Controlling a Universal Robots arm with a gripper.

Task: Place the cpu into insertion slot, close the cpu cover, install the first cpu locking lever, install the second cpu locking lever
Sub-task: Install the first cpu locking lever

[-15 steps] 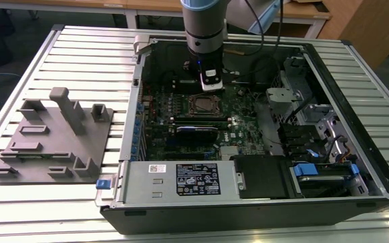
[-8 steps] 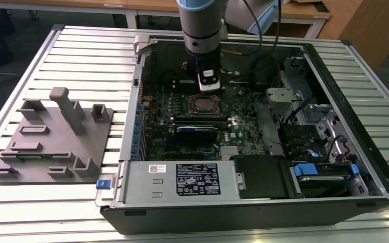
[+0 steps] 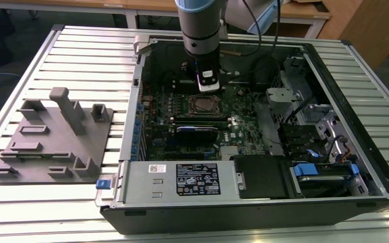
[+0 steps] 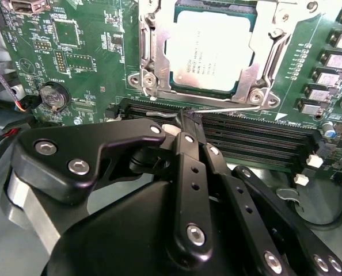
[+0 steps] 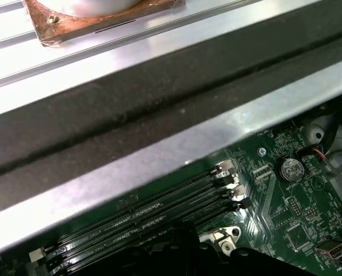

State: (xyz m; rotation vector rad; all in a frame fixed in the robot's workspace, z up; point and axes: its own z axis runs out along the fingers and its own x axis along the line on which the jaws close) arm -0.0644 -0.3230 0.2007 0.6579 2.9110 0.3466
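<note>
Table (image 3: 86, 55): pale metal top of parallel ribbed slats, seen in the exterior view.
Fixture plate (image 3: 52, 147): grey, with raised blocks and posts, flat on the slats at the exterior view's left.
Computer case (image 3: 248, 207): open, lying on its side just beside the plate, toward the exterior view's right.

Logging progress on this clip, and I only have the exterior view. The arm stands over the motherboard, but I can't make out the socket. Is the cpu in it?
Observer: Yes. In the second wrist view the cpu lies in the insertion slot, metal top up.
Operator: And the cover?
Observer: The cpu cover lies flat around the chip, which shows through its window.
Operator: What is the arm's tool at?
Observer: The gripper has its tip at a thin locking lever that runs along the socket's edge beside the memory slots. I cannot tell whether that lever is latched.
</note>
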